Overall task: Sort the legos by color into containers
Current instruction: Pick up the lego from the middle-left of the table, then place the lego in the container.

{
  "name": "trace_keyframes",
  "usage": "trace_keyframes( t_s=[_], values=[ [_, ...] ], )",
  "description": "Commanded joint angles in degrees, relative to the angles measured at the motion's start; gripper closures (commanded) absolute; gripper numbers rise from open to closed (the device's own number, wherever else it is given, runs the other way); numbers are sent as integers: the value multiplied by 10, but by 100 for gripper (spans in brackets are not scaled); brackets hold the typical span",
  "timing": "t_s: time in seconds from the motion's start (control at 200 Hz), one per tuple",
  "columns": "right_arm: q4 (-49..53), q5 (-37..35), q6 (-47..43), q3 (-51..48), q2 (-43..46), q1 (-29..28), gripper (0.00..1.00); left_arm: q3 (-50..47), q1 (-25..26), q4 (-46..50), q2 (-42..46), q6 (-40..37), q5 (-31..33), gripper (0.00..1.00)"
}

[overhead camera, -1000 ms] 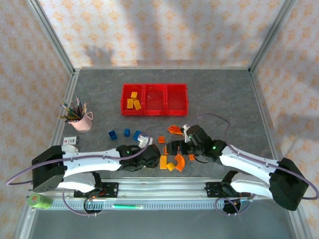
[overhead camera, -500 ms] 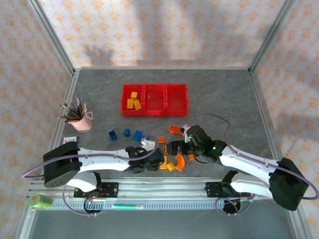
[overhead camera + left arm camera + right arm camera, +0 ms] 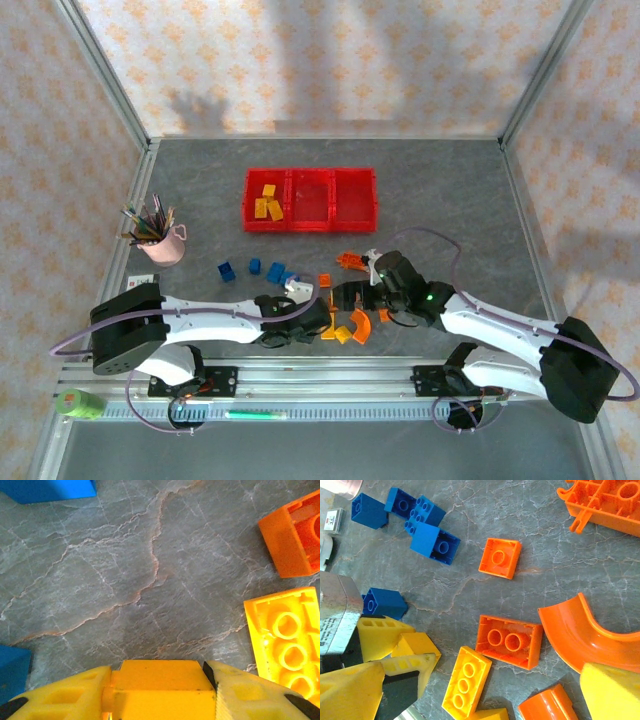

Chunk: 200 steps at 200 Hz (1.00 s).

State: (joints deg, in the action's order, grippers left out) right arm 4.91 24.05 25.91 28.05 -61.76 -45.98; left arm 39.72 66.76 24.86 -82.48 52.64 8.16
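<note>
In the left wrist view my left gripper is shut on a yellow brick, low over the grey table. From above, that gripper is at the left edge of the orange and yellow pile. My right gripper hangs open just right of it, over the same pile. In the right wrist view its fingers straddle a long yellow brick and an upturned orange brick. The red containers stand at the back, the left one holding yellow bricks.
Blue bricks lie left of the grippers. An orange arch, a small orange brick and an orange plate lie around the right gripper. A pink pencil cup stands at the left.
My left arm has reached to the right toward the pile, and its jaws have closed on the yellow brick. The right gripper has stayed open and almost still.
</note>
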Motion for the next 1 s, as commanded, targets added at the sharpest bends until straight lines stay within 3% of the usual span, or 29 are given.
trace_keyframes(
  t_s=[0.0, 0.23, 0.516, 0.751, 0.996],
  values=[
    [-7, 2, 3, 15, 13, -2, 0, -2, 4, 7, 27, 7, 31, 55],
    [-4, -11, 18, 54, 21, -3, 0, 41, -21, 69, 81, -7, 93, 55],
    [-29, -22, 16, 119, -29, 13, 0, 111, -196, 45, 122, -134, 110, 56],
    [-38, -37, 16, 166, -103, 46, 0, 176, -360, -33, 42, -213, 63, 57],
    [-53, -41, 5, 197, -155, 70, 0, 283, -456, -78, -107, -242, 35, 57]
  ],
)
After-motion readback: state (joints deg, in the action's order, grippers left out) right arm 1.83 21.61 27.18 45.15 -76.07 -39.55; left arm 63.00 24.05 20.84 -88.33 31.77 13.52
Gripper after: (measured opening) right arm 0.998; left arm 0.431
